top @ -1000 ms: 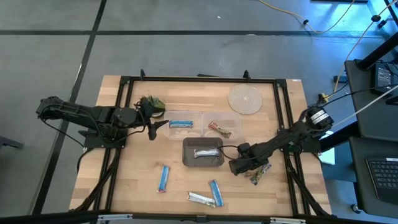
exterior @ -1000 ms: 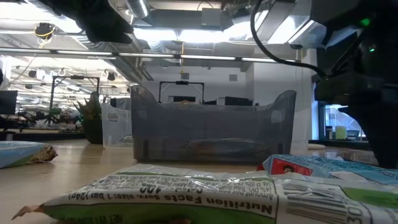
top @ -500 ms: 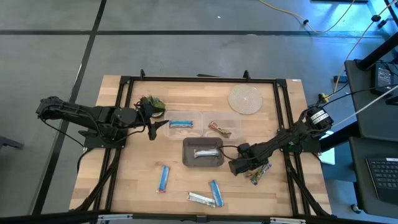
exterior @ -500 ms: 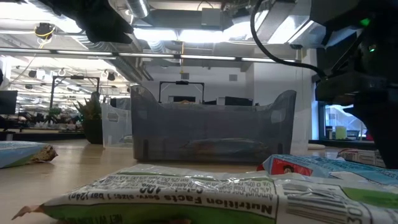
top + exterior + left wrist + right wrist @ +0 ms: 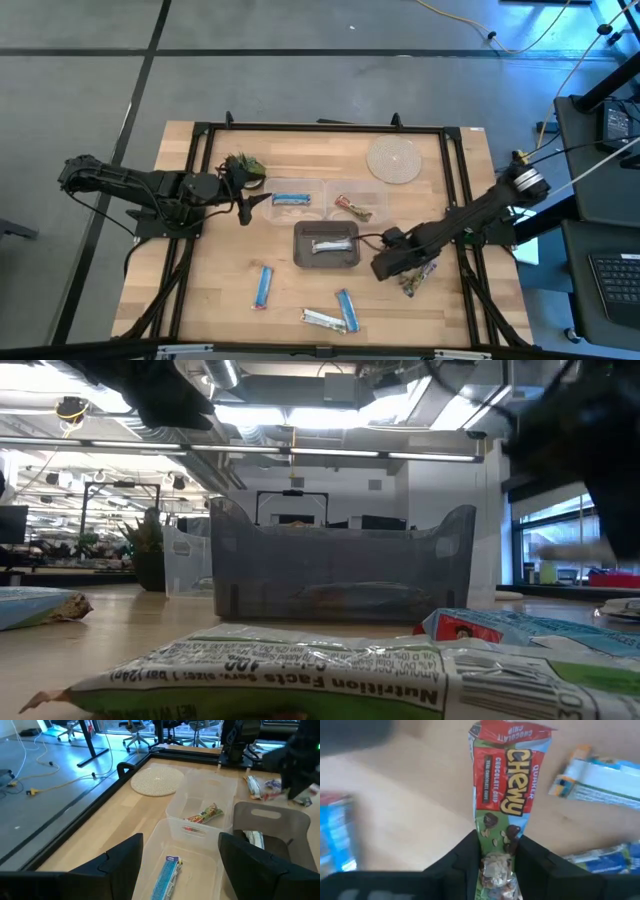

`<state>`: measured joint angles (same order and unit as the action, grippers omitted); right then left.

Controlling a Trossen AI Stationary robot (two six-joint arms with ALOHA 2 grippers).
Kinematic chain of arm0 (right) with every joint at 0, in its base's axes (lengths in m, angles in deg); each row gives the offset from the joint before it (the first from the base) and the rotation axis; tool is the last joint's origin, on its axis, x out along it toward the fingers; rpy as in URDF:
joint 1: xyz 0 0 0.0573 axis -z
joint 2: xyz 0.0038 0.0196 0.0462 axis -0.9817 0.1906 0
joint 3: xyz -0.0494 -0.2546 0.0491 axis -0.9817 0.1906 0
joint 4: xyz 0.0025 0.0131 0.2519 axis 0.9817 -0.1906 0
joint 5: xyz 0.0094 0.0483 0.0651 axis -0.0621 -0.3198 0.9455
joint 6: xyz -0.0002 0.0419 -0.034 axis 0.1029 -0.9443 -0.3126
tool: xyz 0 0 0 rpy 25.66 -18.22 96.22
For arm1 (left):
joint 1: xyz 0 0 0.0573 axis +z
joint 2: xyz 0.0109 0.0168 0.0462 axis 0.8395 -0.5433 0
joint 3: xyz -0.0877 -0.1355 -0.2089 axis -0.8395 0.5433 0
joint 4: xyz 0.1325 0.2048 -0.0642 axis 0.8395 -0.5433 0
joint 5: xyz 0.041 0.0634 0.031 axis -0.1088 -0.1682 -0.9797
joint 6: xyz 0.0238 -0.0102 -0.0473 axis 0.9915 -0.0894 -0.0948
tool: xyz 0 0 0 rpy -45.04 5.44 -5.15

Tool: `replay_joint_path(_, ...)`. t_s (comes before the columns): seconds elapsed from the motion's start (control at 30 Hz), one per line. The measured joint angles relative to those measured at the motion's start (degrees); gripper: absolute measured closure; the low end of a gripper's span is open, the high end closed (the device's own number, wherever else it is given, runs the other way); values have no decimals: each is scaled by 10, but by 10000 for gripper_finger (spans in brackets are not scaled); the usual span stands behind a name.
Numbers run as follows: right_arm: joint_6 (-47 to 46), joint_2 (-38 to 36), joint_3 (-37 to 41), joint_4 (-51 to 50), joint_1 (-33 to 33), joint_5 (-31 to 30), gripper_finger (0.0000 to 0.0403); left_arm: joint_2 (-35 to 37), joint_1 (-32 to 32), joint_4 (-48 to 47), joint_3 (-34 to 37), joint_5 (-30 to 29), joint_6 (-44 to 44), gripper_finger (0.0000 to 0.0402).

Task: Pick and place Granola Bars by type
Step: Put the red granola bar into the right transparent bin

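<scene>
Wooden tabletop carried three bins, the grey bin (image 5: 326,246) central with a silver bar inside. Just right of it, the right gripper (image 5: 498,865) had its fingers clamped on a red-and-green Chewy bar (image 5: 506,805), apparently mid-pick. Behind the grey bin, a clear bin (image 5: 204,806) already held a like bar, so the next move probably called for carrying it there. Left of the grey bin, the left gripper (image 5: 180,857) waited, jaws apart, beside a blue bar (image 5: 166,875).

Grey floor (image 5: 300,80) around the table; office chairs (image 5: 135,732) and ceiling lights (image 5: 300,415) beyond.
</scene>
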<state>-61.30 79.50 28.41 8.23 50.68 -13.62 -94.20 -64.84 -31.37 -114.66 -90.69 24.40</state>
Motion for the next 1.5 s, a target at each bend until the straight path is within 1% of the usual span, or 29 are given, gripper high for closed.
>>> replay_joint_path(0.1,28,-43,0,3,0,-44,293,0,0,0,0,0,17,151)
replay_joint_path(0.2,44,-85,0,5,9,-130,293,0,0,0,0,0,18,150)
replay_joint_path(0.27,74,-110,-1,18,19,-195,293,0,0,0,0,0,18,151)
replay_joint_path(0.37,144,-139,-1,30,45,-266,293,0,0,0,0,0,18,150)
replay_joint_path(0.43,208,-150,-1,41,72,-281,293,0,0,0,0,0,18,151)
replay_joint_path(0.53,304,-154,-1,65,121,-281,293,0,0,0,0,0,17,150)
replay_joint_path(0.6,372,-151,-1,91,156,-268,293,0,0,0,0,0,17,151)
replay_joint_path(0.77,519,-134,-2,154,243,-189,293,0,0,0,0,0,16,150)
replay_joint_path(0.83,565,-125,-2,160,269,-164,293,0,0,0,0,0,16,150)
replay_joint_path(0.97,650,-98,-2,155,307,-139,293,0,0,1,0,0,15,150)
replay_joint_path(1.1,744,-65,-2,154,320,-126,293,0,0,0,0,0,5,150)
replay_joint_path(1.17,765,-48,-2,155,323,-125,293,0,0,0,0,1,5,150)
replay_joint_path(1.5,766,12,-2,159,323,-125,293,0,0,0,0,1,-4,150)
